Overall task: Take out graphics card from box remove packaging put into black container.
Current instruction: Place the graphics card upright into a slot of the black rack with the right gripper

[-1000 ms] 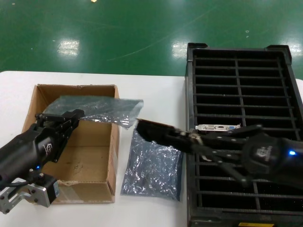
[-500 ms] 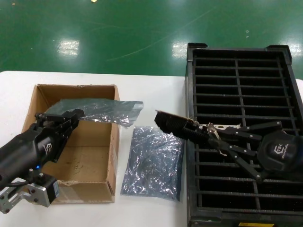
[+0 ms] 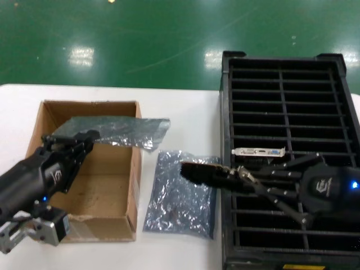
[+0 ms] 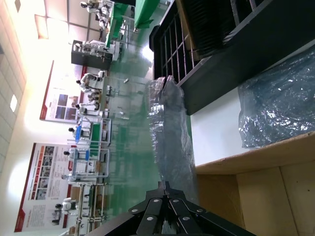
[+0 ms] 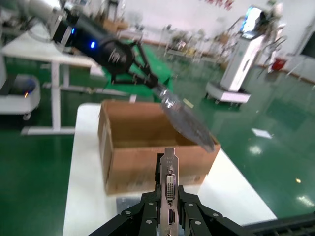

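Note:
My right gripper (image 3: 228, 175) is shut on a dark graphics card (image 3: 198, 170), held mostly over the crinkled bag, near the black container's (image 3: 337, 84) left wall. In the right wrist view the card's silver bracket (image 5: 170, 179) stands between the fingers of that gripper (image 5: 170, 199). My left gripper (image 3: 85, 137) is shut on a shiny grey packaging bag (image 3: 121, 130), held above the brown box (image 3: 134, 185). The left wrist view shows this bag (image 4: 171, 137) rising from the left gripper (image 4: 166, 186). A second card (image 3: 259, 152) stands in a container slot.
Another crinkled antistatic bag (image 3: 181, 196) lies flat on the white table (image 3: 180, 109) between the box and the container. The box (image 5: 142, 142) and the left arm (image 5: 110, 49) show in the right wrist view. Green floor lies beyond the table.
My right gripper carried the card right toward the container, then came down and back slightly left. The left gripper and its bag have stayed still.

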`<state>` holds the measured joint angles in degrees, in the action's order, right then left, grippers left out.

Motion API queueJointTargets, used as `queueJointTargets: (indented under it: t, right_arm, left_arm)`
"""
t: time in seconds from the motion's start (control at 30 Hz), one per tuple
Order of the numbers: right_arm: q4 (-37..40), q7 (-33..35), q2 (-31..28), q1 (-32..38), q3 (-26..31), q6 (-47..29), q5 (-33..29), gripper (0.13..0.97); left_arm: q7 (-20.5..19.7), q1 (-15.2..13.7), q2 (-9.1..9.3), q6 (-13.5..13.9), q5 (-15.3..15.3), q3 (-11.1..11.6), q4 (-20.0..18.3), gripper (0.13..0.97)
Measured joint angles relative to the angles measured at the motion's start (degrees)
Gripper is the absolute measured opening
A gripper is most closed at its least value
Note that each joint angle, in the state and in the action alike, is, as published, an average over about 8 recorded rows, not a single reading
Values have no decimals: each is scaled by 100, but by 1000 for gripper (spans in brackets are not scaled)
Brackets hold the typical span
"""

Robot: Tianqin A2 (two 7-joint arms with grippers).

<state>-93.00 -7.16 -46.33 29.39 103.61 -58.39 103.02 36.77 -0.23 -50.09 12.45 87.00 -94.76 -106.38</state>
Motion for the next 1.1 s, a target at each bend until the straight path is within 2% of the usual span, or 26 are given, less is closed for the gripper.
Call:
queueJointTargets:
  t: [0.4,0.7,1.1]
  right_arm:
    - [435,-769,-289,1569,546,-1111,-495,186]
    - [1177,-1378,-146,2787,1132,-2050,-1109,186]
    - [2261,-1232,443,3837,1753,-2401,-2057,186]
  left_arm:
    - [0,0,0,0,0,0,0,140]
    - [0,0,0,0,0,1,0,140]
    - [0,0,0,0,0,1,0,140]
